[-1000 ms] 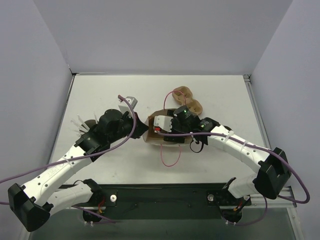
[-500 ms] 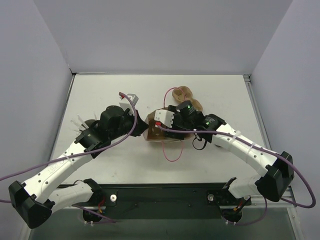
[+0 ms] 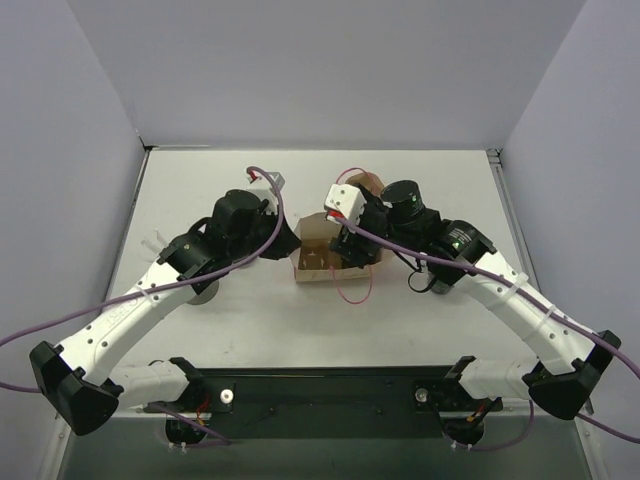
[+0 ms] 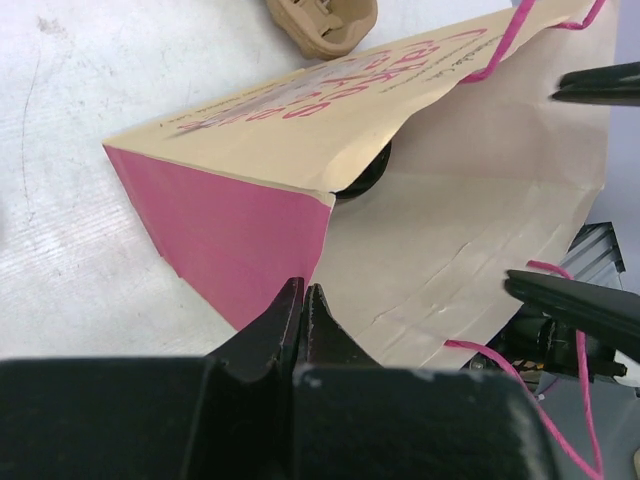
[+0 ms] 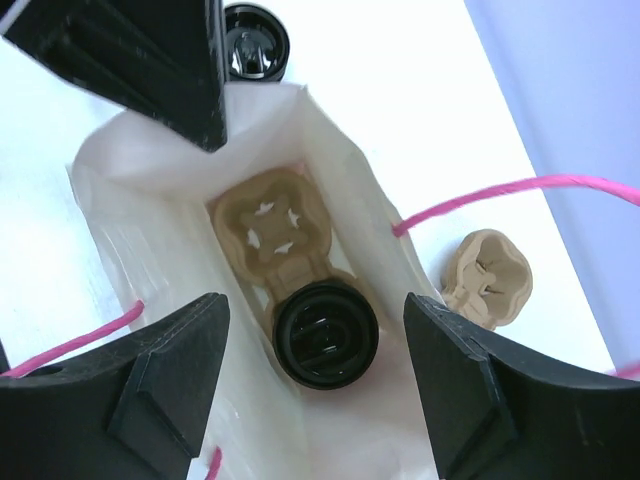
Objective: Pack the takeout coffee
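Now left claw (image 4: 303, 302) clamps the paper bag (image 4: 470, 220) rim; right claw (image 5: 312, 315) hangs wide open, empty, over the takeout coffee (image 5: 326, 338) inside the bag.

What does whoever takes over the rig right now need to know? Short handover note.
Left gripper: fingers shut on the edge of the paper bag, holding its mouth open.
Right gripper: open and empty, over the bag's mouth.
Takeout coffee: inside the bag, seated in one slot of a pulp cup carrier. The other slot is empty.
Done: the coffee is in the bag.
Left: probably only to lift the right arm clear and release the bag's edge.
Note: a second carrier lies on the table outside the bag.
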Controlling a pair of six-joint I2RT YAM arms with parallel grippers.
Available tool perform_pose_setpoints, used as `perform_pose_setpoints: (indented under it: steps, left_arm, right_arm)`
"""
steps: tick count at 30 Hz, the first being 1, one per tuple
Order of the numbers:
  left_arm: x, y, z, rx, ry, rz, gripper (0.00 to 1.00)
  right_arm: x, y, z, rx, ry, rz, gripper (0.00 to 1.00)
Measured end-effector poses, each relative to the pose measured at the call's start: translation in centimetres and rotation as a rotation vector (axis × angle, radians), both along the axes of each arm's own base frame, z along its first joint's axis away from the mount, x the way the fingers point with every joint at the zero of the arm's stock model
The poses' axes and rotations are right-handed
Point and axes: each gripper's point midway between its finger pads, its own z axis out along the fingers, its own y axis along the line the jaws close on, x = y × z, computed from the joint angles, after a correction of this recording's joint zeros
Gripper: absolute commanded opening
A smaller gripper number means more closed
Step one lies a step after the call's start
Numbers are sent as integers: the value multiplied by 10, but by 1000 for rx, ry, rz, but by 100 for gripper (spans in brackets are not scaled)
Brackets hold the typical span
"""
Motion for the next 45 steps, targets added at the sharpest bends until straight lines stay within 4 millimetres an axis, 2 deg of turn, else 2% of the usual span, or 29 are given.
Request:
perform_pose_setpoints:
  steps: [3,7,14,16,17,21,26,30,35,37,41,45]
  left_arm:
    - [1,4,-4,1,27,21,0]
    - [4,11,-9,-2,66,50,0]
    - [8,20,-9,-17,119,81,1]
    - [7,22,-9,-13,127,86,8]
    - [7,23,-9,-11,130,87,15]
    - [9,30,-9,-2,141,103,22]
    - [11,39,4,5,129,118,27]
    - [14,40,25,-10,86,105,57]
    - [16,42,34,-10,62,110,59]
    - [18,47,34,2,52,129,64]
    - [28,75,40,53,-8,239,64]
    - [35,112,42,135,-46,374,64]
  right_arm:
    - [1,1,13,40,2,-23,72]
    - [7,-4,20,77,19,-84,72]
    - [43,-30,59,238,2,-337,72]
    - [53,-38,69,288,5,-407,71]
    - [59,-41,74,311,10,-436,70]
    - [95,-52,92,413,40,-582,68]
    - [138,-80,91,508,87,-801,65]
    - [158,-107,76,526,117,-935,65]
    - [157,-111,66,521,157,-971,65]
    - [154,-111,63,529,175,-975,65]
    - [137,-112,50,513,230,-982,65]
    - [118,-114,53,517,259,-967,65]
